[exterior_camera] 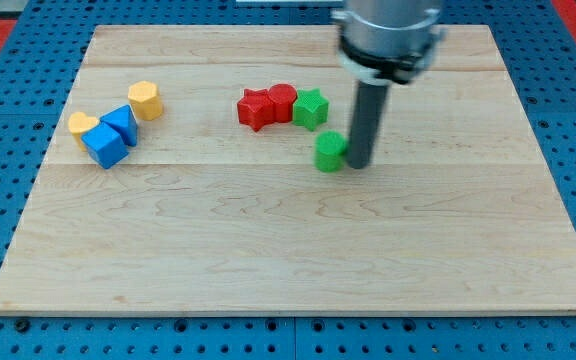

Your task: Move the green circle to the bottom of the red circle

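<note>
**Rod upright, tip down on the desk**

The arm enters from the view's top, right of centre, where its wide grey metal collar [388,35] is cut off by the frame edge. From the collar a straight dark rod [366,115] hangs vertically. My tip [360,165] sits at the rod's lower end, just right of the green circle [330,152] and touching or nearly touching it.

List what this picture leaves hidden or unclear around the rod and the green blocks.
- Camera view: my tip sits at the green circle's right side; whether they touch cannot be told.
- The rod hides the board just behind it.
- The arm's upper body is cut off by the view's top edge.
- The red circle is partly hidden by the red star; the green star sits beside it, contact unclear.
</note>
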{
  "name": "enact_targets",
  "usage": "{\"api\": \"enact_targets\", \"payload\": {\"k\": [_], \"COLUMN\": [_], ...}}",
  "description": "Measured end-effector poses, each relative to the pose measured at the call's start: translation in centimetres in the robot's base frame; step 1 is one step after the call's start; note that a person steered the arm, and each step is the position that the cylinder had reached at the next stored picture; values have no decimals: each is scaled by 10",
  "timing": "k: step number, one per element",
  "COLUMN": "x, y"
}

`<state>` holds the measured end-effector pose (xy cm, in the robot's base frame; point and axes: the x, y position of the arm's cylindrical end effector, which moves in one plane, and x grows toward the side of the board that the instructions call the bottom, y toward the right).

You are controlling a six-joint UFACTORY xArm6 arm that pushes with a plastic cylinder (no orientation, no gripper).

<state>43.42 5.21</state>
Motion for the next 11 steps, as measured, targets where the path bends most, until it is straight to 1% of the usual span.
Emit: {"api": "enact_targets", "payload": {"k": [1, 2, 3, 4, 5, 6, 7, 8, 10, 11], "x": [3, 36, 22, -2, -15, -5, -5, -5, -17, -20], "y": [-45, -22, -64, -66, -54, -43, -95, -124, -71, -55]}}
